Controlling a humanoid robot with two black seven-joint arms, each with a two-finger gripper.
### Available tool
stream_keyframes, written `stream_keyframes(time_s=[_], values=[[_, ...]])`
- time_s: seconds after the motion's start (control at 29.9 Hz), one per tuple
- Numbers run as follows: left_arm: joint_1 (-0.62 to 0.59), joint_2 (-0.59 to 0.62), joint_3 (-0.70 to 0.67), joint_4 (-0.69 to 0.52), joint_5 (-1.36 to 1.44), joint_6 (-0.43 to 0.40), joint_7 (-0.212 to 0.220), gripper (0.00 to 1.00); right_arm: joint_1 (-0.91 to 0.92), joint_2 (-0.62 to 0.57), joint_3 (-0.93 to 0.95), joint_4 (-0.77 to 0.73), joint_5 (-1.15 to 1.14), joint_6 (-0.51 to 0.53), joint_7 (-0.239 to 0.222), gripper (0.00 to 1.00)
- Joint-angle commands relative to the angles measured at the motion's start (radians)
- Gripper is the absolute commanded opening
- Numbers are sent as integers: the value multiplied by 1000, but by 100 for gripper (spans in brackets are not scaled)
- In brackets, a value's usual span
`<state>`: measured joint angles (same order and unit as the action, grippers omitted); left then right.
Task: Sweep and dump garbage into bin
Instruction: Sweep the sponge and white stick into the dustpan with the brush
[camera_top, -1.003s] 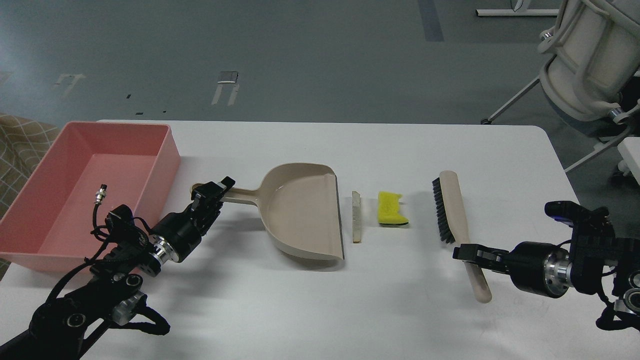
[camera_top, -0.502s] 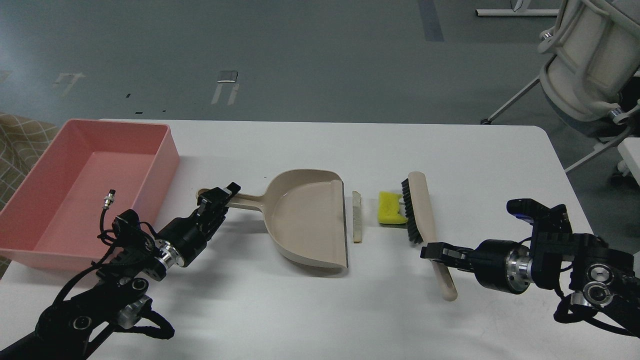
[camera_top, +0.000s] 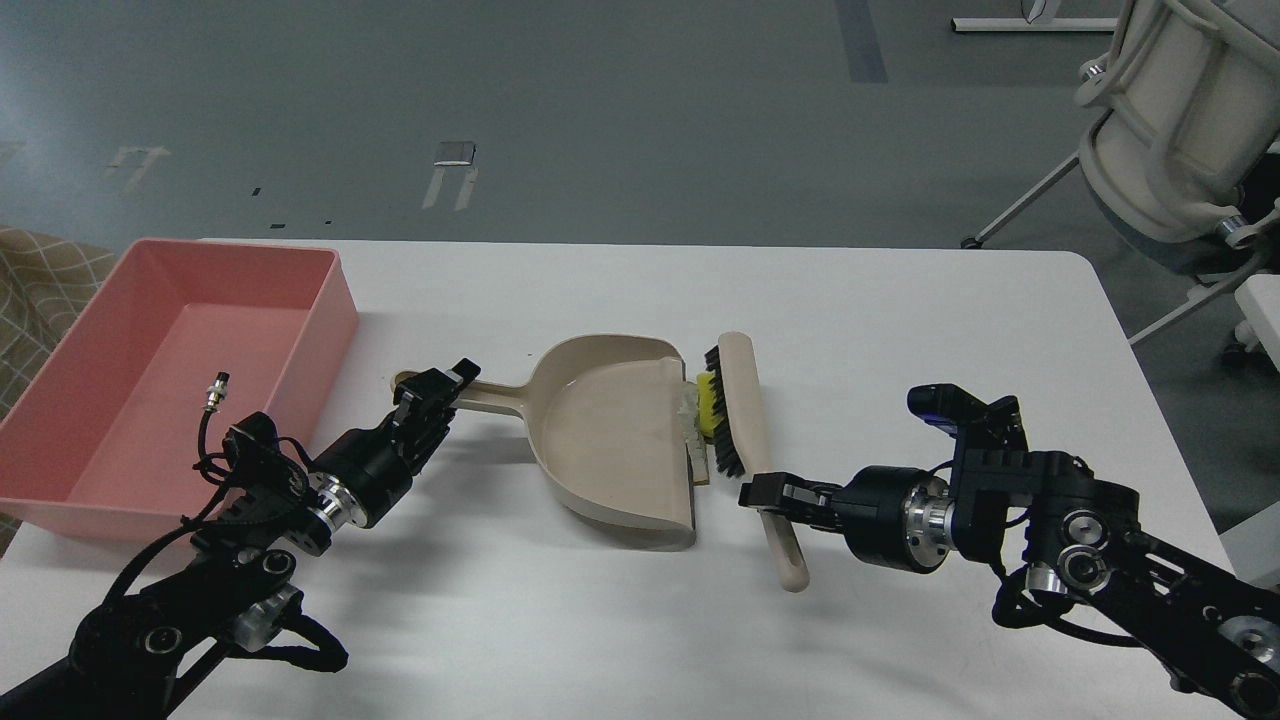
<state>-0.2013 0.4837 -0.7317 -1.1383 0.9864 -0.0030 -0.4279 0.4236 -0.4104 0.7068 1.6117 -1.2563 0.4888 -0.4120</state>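
Observation:
The beige dustpan (camera_top: 610, 440) lies mid-table, its mouth facing right. My left gripper (camera_top: 432, 392) is shut on the dustpan's handle. My right gripper (camera_top: 768, 495) is shut on the handle of the beige brush (camera_top: 738, 400). The brush's black bristles press the yellow sponge (camera_top: 708, 406) and the white bread-like slice (camera_top: 689, 420) against the dustpan's lip; both pieces are squeezed between brush and lip and partly hidden. The pink bin (camera_top: 190, 340) stands empty at the table's left end, left of the dustpan handle.
The white table (camera_top: 900, 320) reaches to a rounded right edge. A white chair (camera_top: 1180, 120) stands off the table's far right corner. A patterned beige surface shows at the left edge behind the bin.
My right gripper has swept the brush leftward, pushing the sponge and the slice up against the dustpan's lip. The left gripper and dustpan have barely moved.

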Motion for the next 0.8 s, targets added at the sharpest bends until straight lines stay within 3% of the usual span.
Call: stream_keyframes(time_s=[0.0,0.27,0.5,0.6,0.77], values=[[-1,-2,0,0,1,0,0,0,27,64,-30,-19,0,0,-4,0],[-1,3,0,0,1,0,0,0,44,177,-21,-42,2,0,-2,0],[-4,1,0,0,1,0,0,0,63,202,83,13,29,0,-4,0],[-4,0,0,-1,1,0,0,0,72,174,131,19,78,0,-16,0],[-3,1,0,-1,1,0,0,0,15,1,137,14,80,0,-18,0]])
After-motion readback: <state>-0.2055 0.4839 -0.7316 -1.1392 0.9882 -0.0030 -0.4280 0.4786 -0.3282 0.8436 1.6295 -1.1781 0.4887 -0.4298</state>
